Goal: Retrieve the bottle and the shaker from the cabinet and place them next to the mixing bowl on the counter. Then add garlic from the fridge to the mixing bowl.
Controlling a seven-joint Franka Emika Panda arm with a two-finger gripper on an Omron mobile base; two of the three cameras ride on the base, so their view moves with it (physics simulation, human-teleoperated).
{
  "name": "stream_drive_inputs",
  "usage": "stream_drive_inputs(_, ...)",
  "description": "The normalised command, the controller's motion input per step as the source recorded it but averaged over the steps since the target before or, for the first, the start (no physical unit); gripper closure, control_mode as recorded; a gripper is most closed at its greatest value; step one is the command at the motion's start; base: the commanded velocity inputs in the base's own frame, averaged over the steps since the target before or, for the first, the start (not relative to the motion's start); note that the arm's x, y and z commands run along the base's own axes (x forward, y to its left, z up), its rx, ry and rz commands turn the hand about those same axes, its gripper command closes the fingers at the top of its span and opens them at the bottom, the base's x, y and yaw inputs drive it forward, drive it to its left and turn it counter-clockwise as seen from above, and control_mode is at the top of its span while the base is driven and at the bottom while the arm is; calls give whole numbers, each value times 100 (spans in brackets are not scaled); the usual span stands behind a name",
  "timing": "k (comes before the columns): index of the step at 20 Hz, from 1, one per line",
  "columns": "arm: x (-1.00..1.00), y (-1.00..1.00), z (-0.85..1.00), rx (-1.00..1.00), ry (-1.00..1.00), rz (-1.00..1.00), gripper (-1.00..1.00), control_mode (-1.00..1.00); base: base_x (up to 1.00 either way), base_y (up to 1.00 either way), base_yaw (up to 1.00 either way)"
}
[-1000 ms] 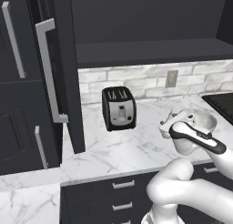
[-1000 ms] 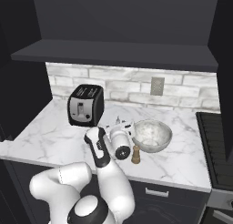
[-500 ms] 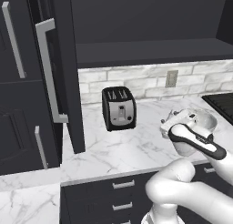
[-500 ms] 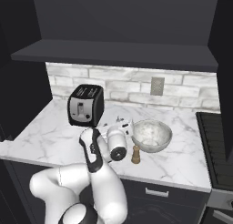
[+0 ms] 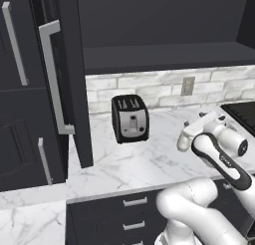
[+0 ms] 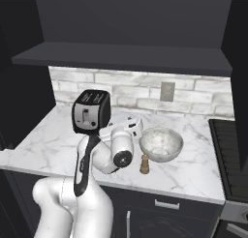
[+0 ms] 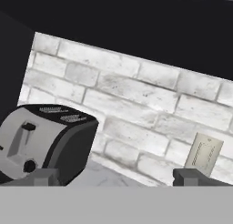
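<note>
I see the shaker [image 6: 144, 164] set beside the mixing bowl [image 6: 161, 144] on the tabletop [image 6: 53, 145]; fingers [image 7: 116, 176] spread wide, empty. Next, I judge: fetch garlic from the fridge.

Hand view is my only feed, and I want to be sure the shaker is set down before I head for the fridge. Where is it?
Observer: The shaker stands upright on the counter, close in front of the mixing bowl, toward the bowl's left side.
Operator: And the bottle?
Observer: I can't make it out. The arm covers the spot to the left of the bowl.
Operator: Is the cabinet shut?
Observer: No. The cabinet door stands open at the counter's left end, beyond the toaster.
</note>
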Motion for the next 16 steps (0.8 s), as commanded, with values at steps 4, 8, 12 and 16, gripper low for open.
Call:
stream_drive_inputs(4,-67,0,76,0,20,0,-100,-100,0,0,0)
stream_drive_inputs(8,-70,0,78,0,30,0,-100,-100,0,0,0)
stream_drive_inputs(12,-67,0,67,-2,33,0,-100,-100,0,0,0)
stream_drive_inputs(16,-83,0,23,-5,18,0,-100,-100,0,0,0)
